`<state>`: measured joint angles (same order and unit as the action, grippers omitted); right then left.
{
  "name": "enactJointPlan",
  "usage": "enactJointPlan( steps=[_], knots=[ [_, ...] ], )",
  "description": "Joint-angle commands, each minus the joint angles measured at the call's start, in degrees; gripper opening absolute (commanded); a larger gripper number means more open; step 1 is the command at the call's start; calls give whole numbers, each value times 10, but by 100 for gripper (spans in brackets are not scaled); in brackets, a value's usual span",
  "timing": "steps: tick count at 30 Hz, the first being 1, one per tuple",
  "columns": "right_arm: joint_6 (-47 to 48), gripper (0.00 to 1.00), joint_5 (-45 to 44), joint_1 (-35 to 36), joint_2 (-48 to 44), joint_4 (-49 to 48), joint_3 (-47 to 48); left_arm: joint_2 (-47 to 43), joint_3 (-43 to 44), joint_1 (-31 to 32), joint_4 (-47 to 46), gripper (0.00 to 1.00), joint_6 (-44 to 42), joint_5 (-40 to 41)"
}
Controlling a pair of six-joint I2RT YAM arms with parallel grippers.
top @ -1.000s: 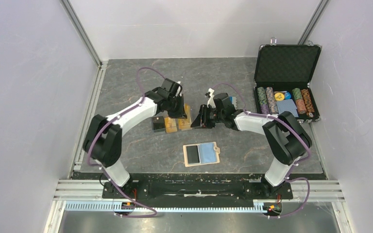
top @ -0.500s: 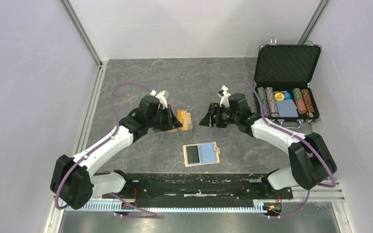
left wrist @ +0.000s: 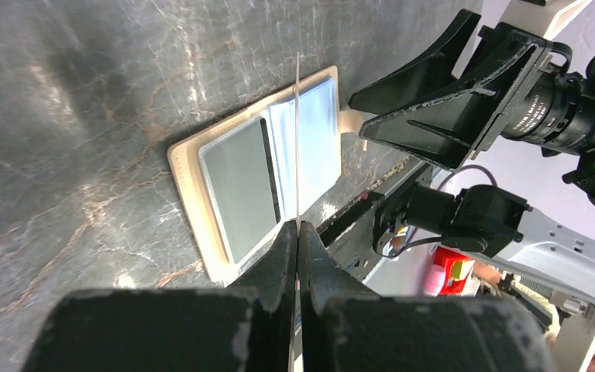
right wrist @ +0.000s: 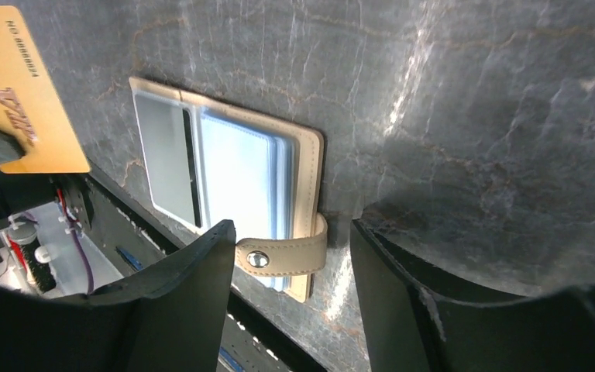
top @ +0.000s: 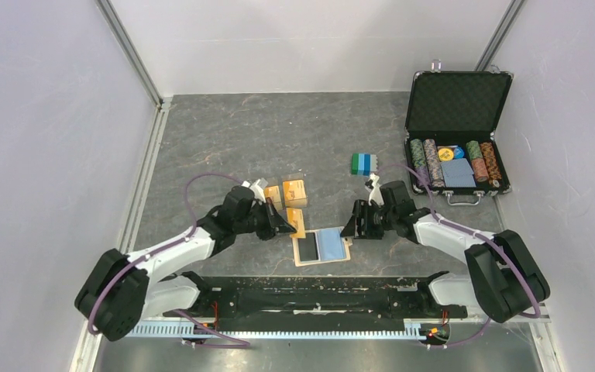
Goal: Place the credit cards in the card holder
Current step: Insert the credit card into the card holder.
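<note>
The tan card holder (top: pixel 345 246) lies open near the front edge, with a dark card (top: pixel 307 246) in its left pocket and blue lining on the right. My left gripper (top: pixel 285 224) is shut on an orange-gold card (top: pixel 298 223), held on edge just left of the holder. In the left wrist view the card (left wrist: pixel 297 139) is a thin line over the holder (left wrist: pixel 190 194). My right gripper (top: pixel 354 222) is open at the holder's right edge. Its fingers (right wrist: pixel 194 271) straddle the snap tab (right wrist: pixel 283 252). The held card (right wrist: pixel 23 93) shows at top left there.
Two more orange-gold rectangles (top: pixel 294 191) (top: pixel 273 194) lie behind the left gripper. A green-and-blue block stack (top: pixel 362 163) stands at mid table. An open black chip case (top: pixel 455 132) sits at the far right. The front rail is just below the holder.
Both arms have drawn back towards the front edge, down to the holder. The left one carried an orange-gold card along. The block stack is now uncovered.
</note>
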<state>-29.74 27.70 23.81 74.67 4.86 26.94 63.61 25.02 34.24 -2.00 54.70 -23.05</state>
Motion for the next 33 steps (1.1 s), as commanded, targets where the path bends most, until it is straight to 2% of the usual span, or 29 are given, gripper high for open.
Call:
enactJointPlan(
  steps=[1,6,11,20,33],
  knots=[
    [-22,56,35,0,-17,-23,-37,49,19,36,-70,2,35,-8],
    [-58,45,54,1,-33,-44,-77,102,60,90,-64,2,25,8],
    [-83,41,64,1,-56,-75,-109,129,85,119,-40,2,15,20],
    [-98,38,69,1,-69,-93,-137,155,98,131,-3,2,-7,26],
    [-88,37,67,1,-58,-91,-128,207,128,131,36,2,-40,20]
  ],
)
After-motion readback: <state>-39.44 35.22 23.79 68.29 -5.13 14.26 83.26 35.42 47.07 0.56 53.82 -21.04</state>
